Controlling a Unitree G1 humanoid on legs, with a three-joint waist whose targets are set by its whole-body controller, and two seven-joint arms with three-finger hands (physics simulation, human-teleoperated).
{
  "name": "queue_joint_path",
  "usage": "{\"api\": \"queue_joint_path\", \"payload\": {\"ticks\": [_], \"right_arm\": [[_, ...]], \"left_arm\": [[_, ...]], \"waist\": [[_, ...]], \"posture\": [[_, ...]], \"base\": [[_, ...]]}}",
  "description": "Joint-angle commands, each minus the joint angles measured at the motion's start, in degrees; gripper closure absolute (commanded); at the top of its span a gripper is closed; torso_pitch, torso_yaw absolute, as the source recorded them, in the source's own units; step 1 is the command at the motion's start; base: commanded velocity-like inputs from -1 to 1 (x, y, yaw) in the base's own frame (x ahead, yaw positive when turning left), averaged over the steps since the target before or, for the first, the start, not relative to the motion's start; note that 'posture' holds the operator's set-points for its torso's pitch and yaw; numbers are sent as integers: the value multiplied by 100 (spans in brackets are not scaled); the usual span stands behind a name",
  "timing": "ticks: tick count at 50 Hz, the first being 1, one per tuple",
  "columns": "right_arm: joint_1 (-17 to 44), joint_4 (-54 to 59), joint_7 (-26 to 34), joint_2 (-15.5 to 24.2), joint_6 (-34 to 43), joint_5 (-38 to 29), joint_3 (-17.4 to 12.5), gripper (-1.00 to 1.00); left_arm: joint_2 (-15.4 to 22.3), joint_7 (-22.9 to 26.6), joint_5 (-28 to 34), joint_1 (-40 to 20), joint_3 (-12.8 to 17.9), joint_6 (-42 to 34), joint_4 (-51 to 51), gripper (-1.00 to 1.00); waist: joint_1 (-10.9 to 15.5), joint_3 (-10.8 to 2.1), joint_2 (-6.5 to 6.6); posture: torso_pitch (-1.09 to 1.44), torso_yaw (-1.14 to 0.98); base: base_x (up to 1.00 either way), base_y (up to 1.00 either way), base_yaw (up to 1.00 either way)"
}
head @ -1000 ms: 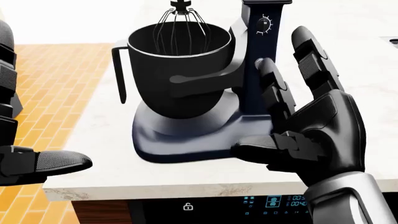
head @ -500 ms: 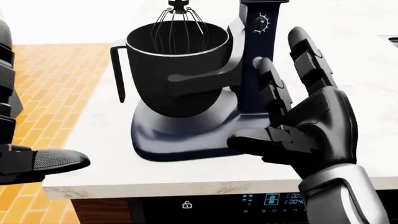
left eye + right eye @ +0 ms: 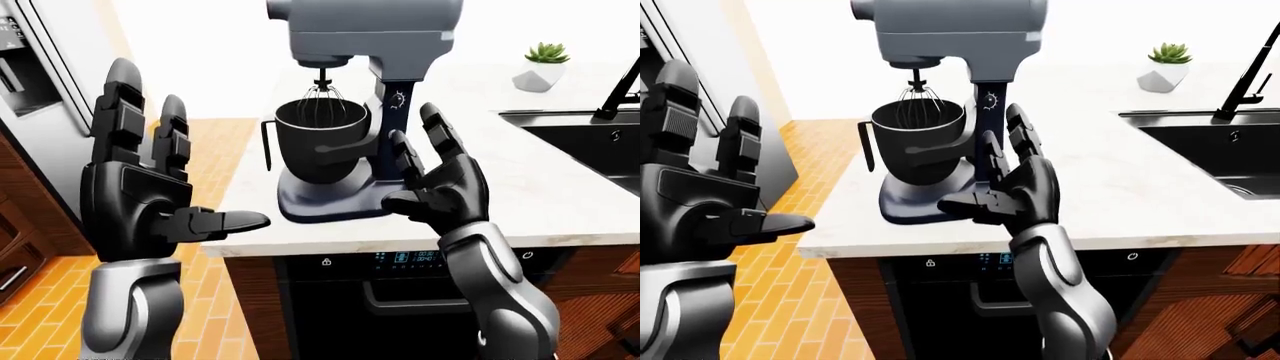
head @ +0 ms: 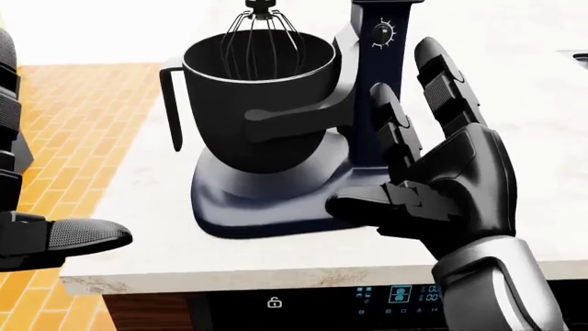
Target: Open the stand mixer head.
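A dark grey stand mixer stands on the white counter. Its head sits level over a black bowl with a wire whisk hanging in it. My right hand is open, fingers spread, just right of the mixer's column and over its base, not holding it. My left hand is open, raised left of the counter, apart from the mixer.
A black sink with a faucet is at the right of the counter. A small potted plant stands near the top right. An oven sits under the counter. A fridge is at the left, over an orange floor.
In the head view my right hand has crept slightly left and up toward the mixer's column. The picture has shifted a little; the mixer head has not moved.
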State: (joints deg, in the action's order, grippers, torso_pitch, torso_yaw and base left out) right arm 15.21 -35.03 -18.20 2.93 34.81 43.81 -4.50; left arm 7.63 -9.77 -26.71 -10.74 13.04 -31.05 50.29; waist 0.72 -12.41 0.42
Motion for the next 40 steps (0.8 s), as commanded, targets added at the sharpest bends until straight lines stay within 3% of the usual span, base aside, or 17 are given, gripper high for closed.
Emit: {"api": "queue_joint_path", "payload": {"ticks": [1, 40], "right_arm": [[154, -116, 56, 12, -156, 22, -30, -100], [280, 408, 224, -1, -397, -146, -43, -100]], "left_arm": [[38, 7, -17, -131, 25, 120, 129, -100], [51, 0, -42, -115, 36, 104, 161, -100]], "waist": [[0, -38, 10], [-1, -38, 18]], "posture": [[-25, 0], [-25, 0]], "base": [[0, 0, 0], [0, 0, 0]]}}
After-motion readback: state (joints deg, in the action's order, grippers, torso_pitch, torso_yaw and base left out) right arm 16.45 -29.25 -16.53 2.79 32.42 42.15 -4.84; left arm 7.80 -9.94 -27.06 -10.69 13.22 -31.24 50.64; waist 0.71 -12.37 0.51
